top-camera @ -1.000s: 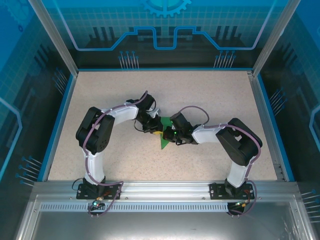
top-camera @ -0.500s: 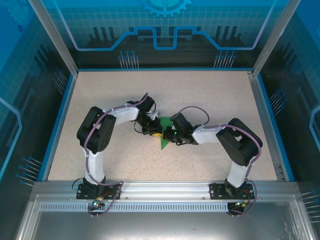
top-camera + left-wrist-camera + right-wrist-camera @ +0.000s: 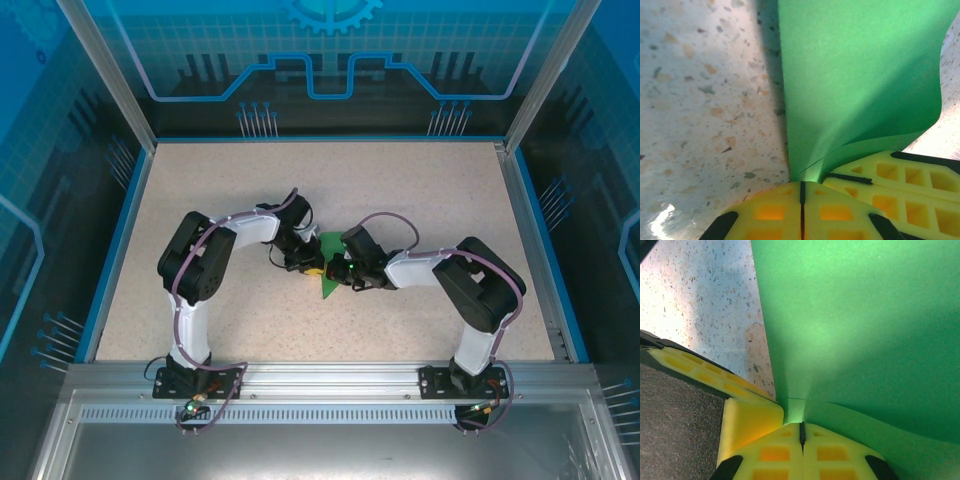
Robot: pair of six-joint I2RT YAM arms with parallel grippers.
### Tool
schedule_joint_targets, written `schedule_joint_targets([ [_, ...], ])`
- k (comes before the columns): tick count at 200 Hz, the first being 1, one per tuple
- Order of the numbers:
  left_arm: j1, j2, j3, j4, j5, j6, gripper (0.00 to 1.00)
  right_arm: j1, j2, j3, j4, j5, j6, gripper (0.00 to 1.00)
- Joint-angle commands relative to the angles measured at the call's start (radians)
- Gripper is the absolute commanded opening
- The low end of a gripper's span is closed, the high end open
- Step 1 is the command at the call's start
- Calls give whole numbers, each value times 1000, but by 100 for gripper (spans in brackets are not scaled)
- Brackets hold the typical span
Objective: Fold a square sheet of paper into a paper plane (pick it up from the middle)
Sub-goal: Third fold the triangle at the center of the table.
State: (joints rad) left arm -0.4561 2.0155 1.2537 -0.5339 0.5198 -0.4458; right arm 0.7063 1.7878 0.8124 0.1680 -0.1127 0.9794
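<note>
Green paper sheet (image 3: 327, 288) at the middle of the desk (image 3: 430, 190)
Left end effector (image 3: 802, 184) and right end effector (image 3: 801, 426) each pinch it, yellow fingers (image 3: 770, 212) pressed together, the two just beside each other; one corner points toward the near edge.

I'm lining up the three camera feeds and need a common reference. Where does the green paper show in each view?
Top external: the green paper sits near the middle of the speckled table, its tip pointing toward the near edge.
Left wrist: it fills the upper right.
Right wrist: it covers the top and right.
Shared landmark: the speckled table, left of the paper in both wrist views.
</note>
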Motion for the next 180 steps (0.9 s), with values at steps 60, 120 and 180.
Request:
schedule_joint_targets([
  [60,-11,59,29,-68,-146,43,9,7,-58,-35,-86,14,-1,0],
  [120,-17,73,34,-75,-170,50,9,8,-186,-106,-25,53,13,8],
  [180,-25,78,46,-92,-179,72,8,4,-140,-62,-9,54,18,6],
])
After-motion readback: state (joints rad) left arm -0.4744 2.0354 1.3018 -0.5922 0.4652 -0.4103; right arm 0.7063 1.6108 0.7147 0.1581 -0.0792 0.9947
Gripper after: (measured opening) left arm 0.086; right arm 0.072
